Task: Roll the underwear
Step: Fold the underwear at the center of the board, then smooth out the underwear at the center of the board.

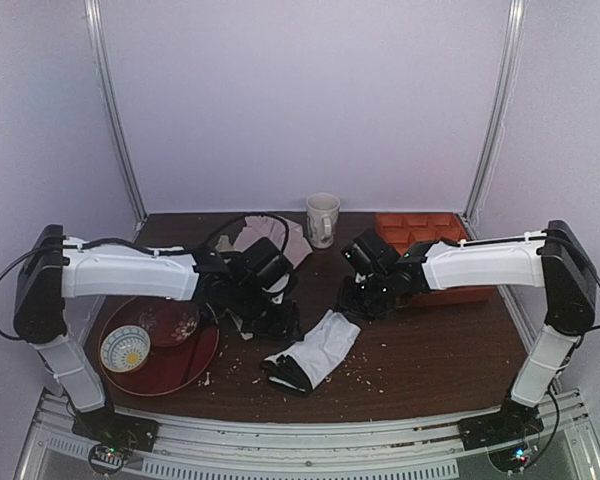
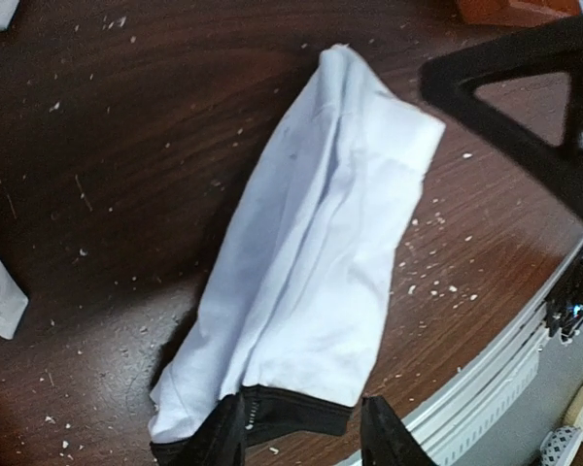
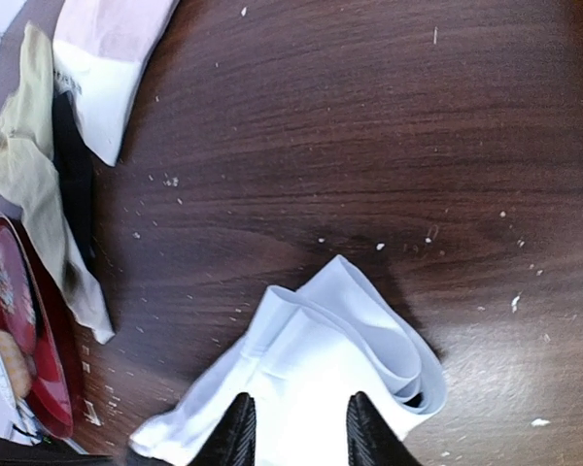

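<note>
Underwear (image 1: 315, 352) lies as a long folded strip. Left gripper (image 2: 306, 429) sits over its black-edged end, fingers apart. Right gripper (image 3: 299, 427) sits over its white end, fingers likewise apart.

Matt white cloth underwear (image 2: 301, 262) on a dark, faintly glossy wood-grain table (image 2: 107, 146).

I'm working in a robot lab booth, not a home. Plain pale wall panels (image 1: 300, 100) and metal corner posts (image 1: 115, 120) box in the upper frame. An aluminium rail (image 1: 310, 430) along the bottom edge carries the left arm (image 1: 130, 272) and right arm (image 1: 480, 262). The crumb-strewn dark table (image 1: 430, 340) mixes a mug (image 1: 322, 219), an orange compartment tray (image 1: 415, 228), a red tray (image 1: 180, 360) and the underwear (image 1: 325, 348).
</note>
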